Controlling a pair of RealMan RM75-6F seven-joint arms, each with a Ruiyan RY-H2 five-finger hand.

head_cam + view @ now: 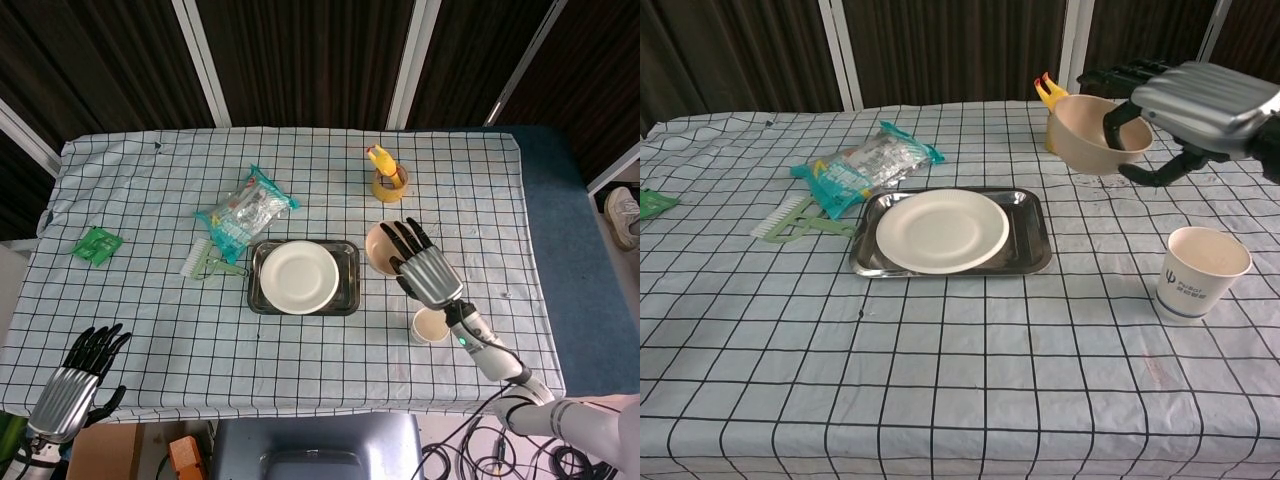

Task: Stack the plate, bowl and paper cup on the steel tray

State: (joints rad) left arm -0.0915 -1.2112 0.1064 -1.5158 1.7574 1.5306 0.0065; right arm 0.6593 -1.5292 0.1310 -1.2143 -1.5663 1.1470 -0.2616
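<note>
My right hand (pixel 425 268) (pixel 1195 110) holds the tan bowl (pixel 381 246) (pixel 1092 134) by its rim, lifted above the table just right of the steel tray (pixel 348 276) (pixel 1034 240). A white plate (pixel 299 277) (pixel 942 230) lies on the tray. The paper cup (pixel 430 325) (pixel 1201 271) stands upright on the cloth at the right, below the raised hand. My left hand (pixel 80 372) hangs open at the near left table edge, holding nothing; the chest view does not show it.
A teal snack bag (pixel 246 213) (pixel 865 164) and a green-handled brush (pixel 205 263) (pixel 790 221) lie left of the tray. A yellow tape roll with a rubber chicken (pixel 388 176) (pixel 1068 124) stands behind the bowl. A green packet (pixel 97 245) lies far left.
</note>
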